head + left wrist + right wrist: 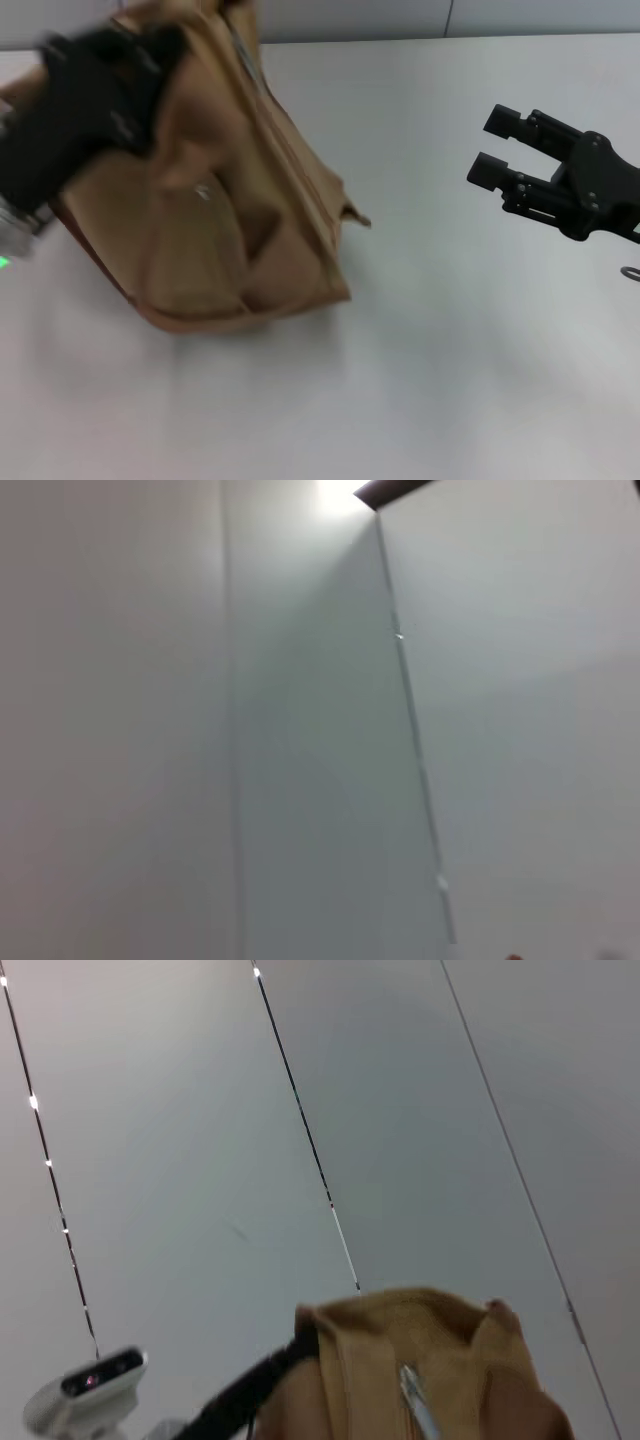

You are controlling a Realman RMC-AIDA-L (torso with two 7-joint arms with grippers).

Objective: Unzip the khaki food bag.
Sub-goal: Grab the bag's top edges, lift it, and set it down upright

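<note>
Khaki food bag [235, 215] lies tipped over on the white table [450, 380], left of centre in the head view, its open inside and folds facing the camera. Left gripper [105, 85] sits at the bag's upper left corner, up against the fabric; it is blurred, so cannot tell how its fingers stand, but they most likely hold the bag. Right gripper [500, 145] hovers well apart from the bag on the right side of the table, 2 fingers spread apart, nothing between them, pointing toward the bag. Right wrist view shows the bag's top [420, 1360] with a silver zipper pull [415, 1395]. Left wrist view shows only pale panels.
</note>
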